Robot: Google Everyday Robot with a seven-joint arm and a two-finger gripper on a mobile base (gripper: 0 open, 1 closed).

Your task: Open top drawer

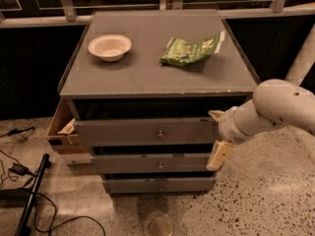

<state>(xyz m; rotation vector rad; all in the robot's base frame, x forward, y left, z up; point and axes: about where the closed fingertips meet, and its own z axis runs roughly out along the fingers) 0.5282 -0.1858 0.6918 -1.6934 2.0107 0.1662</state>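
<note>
The top drawer (123, 132) is a grey flat front with a small round metal knob (160, 133) at its centre. It stands pulled out a little from the grey cabinet (147, 77), with a dark gap above it. My gripper (218, 134) is at the right end of the drawer front, well right of the knob. Its fingers are spread wide, one at the drawer's top edge (215, 115) and one lower by the middle drawer (220, 155). It holds nothing.
A white bowl (110, 46) and a green snack bag (192, 49) lie on the cabinet top. Two narrower grey drawers (142, 163) sit below. A brown cardboard box (61, 128) stands at the cabinet's left. Cables and a black bar (30, 195) lie on the floor at left.
</note>
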